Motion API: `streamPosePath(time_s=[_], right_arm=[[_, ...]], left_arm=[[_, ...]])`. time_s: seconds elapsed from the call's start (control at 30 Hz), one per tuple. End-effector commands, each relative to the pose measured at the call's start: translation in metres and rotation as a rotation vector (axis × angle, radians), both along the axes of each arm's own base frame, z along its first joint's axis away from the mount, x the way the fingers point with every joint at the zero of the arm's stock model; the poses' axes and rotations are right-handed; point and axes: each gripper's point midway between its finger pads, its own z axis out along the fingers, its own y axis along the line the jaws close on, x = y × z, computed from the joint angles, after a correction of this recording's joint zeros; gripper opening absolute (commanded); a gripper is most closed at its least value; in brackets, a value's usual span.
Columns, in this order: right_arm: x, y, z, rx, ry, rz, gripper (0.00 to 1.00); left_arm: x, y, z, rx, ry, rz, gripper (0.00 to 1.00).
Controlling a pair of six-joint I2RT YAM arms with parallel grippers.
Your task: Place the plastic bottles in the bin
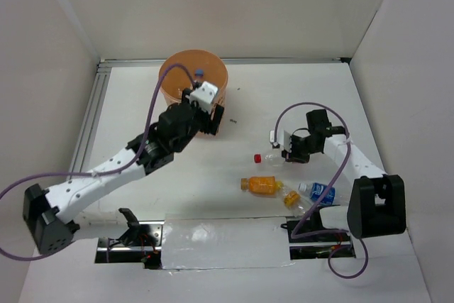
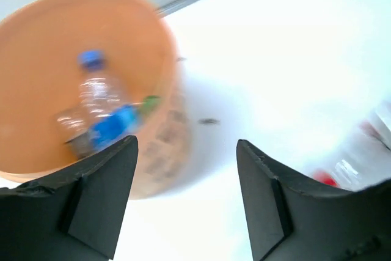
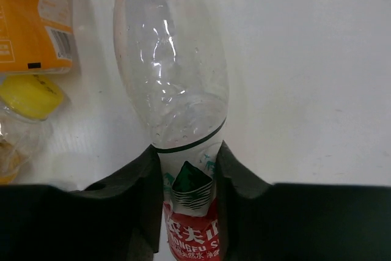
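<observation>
Right wrist cam: we see the right gripper [image 3: 186, 169] clamped on a clear red-label bottle [image 3: 171, 77], beside an orange-label bottle [image 3: 36, 10]. Meanwhile the left gripper [image 2: 186, 148] gapes wide by the near rim of the bin [image 2: 36, 41], w/ a blue-cap bottle [image 2: 101, 111] inside; maybe sth green too, blurry.

A robotics lab test cell: a white table [image 1: 298, 94] boxed by plain white panels [image 1: 227, 5], with aluminium rail [image 1: 89, 122] along its left edge.

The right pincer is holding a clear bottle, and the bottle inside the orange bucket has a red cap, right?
No. The cap on the bottle in the orange bucket is blue, not red; the left wrist view shows it. The right pincer does hold a clear bottle.
</observation>
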Motion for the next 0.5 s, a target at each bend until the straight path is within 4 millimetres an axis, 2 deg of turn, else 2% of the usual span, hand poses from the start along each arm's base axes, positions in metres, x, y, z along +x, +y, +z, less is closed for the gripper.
streamPosePath(time_s=[0.0,0.03,0.07,0.1,0.13,0.17,0.23,0.27,0.3,0.33,0.37,0.4,0.43,0.47], right_arm=[[0.021,0.013,0.053,0.112,-0.060,0.030,0.22],[0.041,0.022,0.089,0.168,-0.126,0.040,0.20],[0.050,0.027,0.106,0.197,-0.143,0.039,0.18],[0.060,0.031,0.124,0.235,-0.153,0.016,0.18],[0.080,0.040,0.169,0.295,-0.239,0.024,0.18],[0.098,0.049,0.185,0.333,-0.264,0.023,0.18],[0.118,0.067,0.224,0.430,-0.277,-0.005,0.18],[0.128,0.087,0.268,0.486,-0.352,0.041,0.18],[0.146,0.102,0.280,0.523,-0.370,0.056,0.19],[0.152,0.116,0.295,0.578,-0.347,0.033,0.19],[0.153,0.139,0.335,0.628,-0.410,0.085,0.20],[0.171,0.157,0.335,0.656,-0.399,0.095,0.22],[0.175,0.172,0.343,0.699,-0.366,0.087,0.24],[0.179,0.199,0.385,0.763,-0.407,0.132,0.27]], left_arm=[[-0.051,-0.034,-0.020,-0.007,-0.029,-0.262,0.77],[-0.074,-0.043,-0.018,-0.032,-0.044,-0.342,0.76],[-0.087,-0.049,-0.039,-0.033,-0.020,-0.390,0.76],[-0.100,-0.058,-0.050,-0.042,0.004,-0.451,0.76],[-0.109,-0.064,-0.059,-0.044,0.020,-0.482,0.76],[-0.126,-0.079,-0.079,-0.017,0.049,-0.539,0.76],[-0.133,-0.092,-0.097,0.023,0.055,-0.554,0.76],[-0.141,-0.103,-0.103,0.040,0.049,-0.582,0.76],[-0.140,-0.111,-0.125,0.080,0.079,-0.583,0.76],[-0.139,-0.122,-0.123,0.074,0.057,-0.596,0.78],[-0.140,-0.129,-0.129,0.091,0.051,-0.610,0.78],[-0.138,-0.138,-0.129,0.098,0.043,-0.624,0.78],[-0.137,-0.144,-0.148,0.143,0.069,-0.637,0.78],[-0.134,-0.154,-0.155,0.166,0.059,-0.656,0.79]])
